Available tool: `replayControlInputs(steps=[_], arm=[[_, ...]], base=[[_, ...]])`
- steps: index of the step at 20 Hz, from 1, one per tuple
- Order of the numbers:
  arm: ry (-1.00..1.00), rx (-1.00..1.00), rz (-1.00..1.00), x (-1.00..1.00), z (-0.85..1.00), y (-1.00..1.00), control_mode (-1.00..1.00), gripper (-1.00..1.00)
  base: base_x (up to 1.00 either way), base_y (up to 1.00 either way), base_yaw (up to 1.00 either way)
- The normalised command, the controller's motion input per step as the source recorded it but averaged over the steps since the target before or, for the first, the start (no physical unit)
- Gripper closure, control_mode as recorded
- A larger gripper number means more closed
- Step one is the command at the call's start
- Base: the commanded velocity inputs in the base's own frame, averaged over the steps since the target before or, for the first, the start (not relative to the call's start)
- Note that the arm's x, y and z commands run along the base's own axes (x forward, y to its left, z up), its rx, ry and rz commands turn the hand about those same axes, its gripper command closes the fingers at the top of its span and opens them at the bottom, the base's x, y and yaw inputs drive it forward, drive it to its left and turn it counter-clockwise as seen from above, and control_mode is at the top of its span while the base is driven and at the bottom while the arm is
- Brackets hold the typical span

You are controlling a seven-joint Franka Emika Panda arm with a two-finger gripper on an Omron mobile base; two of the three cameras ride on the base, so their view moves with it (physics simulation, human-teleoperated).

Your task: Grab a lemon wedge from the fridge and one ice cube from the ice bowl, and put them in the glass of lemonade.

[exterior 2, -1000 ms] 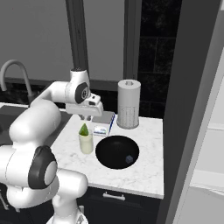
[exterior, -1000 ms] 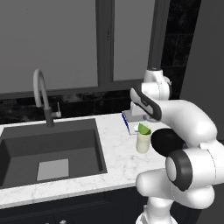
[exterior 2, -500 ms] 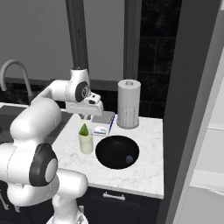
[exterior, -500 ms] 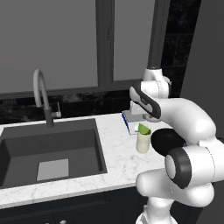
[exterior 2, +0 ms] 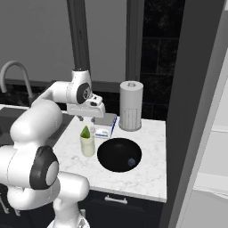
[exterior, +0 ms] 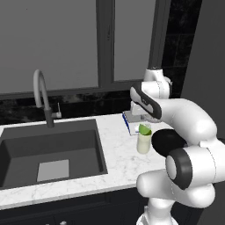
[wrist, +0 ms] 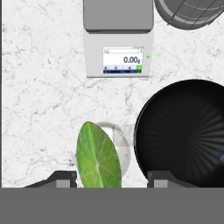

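On the white marble counter (exterior 2: 147,171) to the right of the dark rectangular sink (exterior: 48,151), below a dark-framed window with a black tiled splashback, the glass of lemonade (exterior 2: 87,143) stands near the middle of the worktop. The lemon wedge (exterior 2: 85,132) sits in the mouth of the glass, its green rind leaning against the rim; from the hand view the wedge (wrist: 98,158) lies across the left half of the clear rim.

The gripper (wrist: 112,178) hovers directly above the glass with its jaws parted, a finger tip on each side of the wedge with a gap between them and the rind; it has hold of nothing.

Just beside the glass, on the side away from the sink, is the glossy black ice bowl (exterior 2: 119,154), its rim almost touching the glass, with one small ice cube (exterior 2: 131,162) in it. Behind the glass lies a flat digital scale (wrist: 118,43) with a lit display, and next to that a tall grey cylindrical appliance (exterior 2: 131,106) stands upright against the splashback. A curved grey faucet (exterior: 43,99) rises behind the sink.

At the right a tall dark panel (exterior 2: 191,102) closes off the counter's end. The front strip of marble before the bowl and the strip between sink and glass lie bare.
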Motion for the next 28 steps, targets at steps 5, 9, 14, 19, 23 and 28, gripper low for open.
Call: replayControlInputs(steps=[5, 9, 14, 19, 23, 28], arm=[[0.0, 0.0, 0.0, 0.0, 0.0, 0.0, -1.0, -1.0], [0.0, 0.0, 0.0, 0.0, 0.0, 0.0, -1.0, -1.0], [0.0, 0.0, 0.0, 0.0, 0.0, 0.0, -1.0, -1.0], [-0.06, 0.0, 0.0, -0.09, 0.01, 0.0, -1.0, -1.0], [-0.06, 0.0, 0.0, -0.12, 0.04, 0.0, -1.0, -1.0], [-0.03, 0.0, 0.0, -0.21, 0.01, 0.0, -1.0, -1.0]], base=[[0.0, 0.0, 0.0], [0.0, 0.0, 0.0], [0.0, 0.0, 0.0], [0.0, 0.0, 0.0], [0.0, 0.0, 0.0], [0.0, 0.0, 0.0]])
